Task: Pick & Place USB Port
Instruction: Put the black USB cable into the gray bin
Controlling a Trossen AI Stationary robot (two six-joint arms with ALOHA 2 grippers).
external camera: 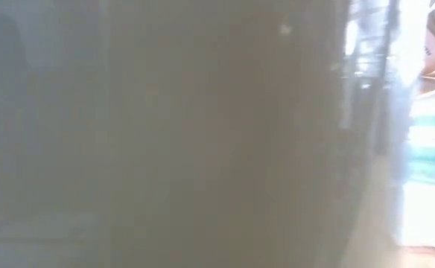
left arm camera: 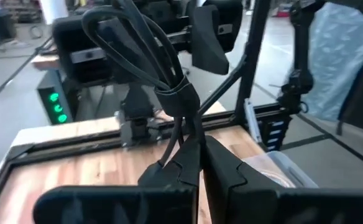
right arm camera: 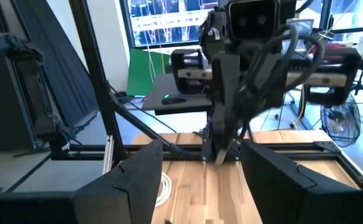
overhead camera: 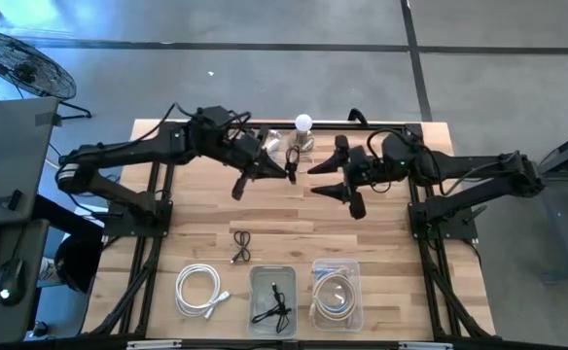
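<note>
The wooden tabletop (overhead camera: 381, 233) is seen from above, with both dark arms raised over its far half and facing each other. Below the claws, along the near edge, two clear bins are set side by side: the left bin (overhead camera: 271, 299) holds a black cable, and the right bin (overhead camera: 336, 292) holds a coiled pale cable. A coiled white cable (overhead camera: 199, 290) is laid on the bare wood beside the left bin, and a small black cable (overhead camera: 241, 245) is left between the bins and the claws. A small stand with a white ball on top (overhead camera: 303, 136) is placed at the far edge, just behind the gap between the two claws. The left claw (left arm camera: 200, 168) is held above the tabletop, its fingers pressed together on the lower end of a bundled black USB cable (left arm camera: 150, 50), whose loops are gathered by a tie above the fingers. The same cable is seen dangling from the left claw in the right wrist view (right arm camera: 265, 65). The right claw (right arm camera: 201, 177) is held just across from the left claw, near it but apart, with its fingers about half open and nothing between them. The low view is blocked by something close and blurred, and nothing can be told from it.
</note>
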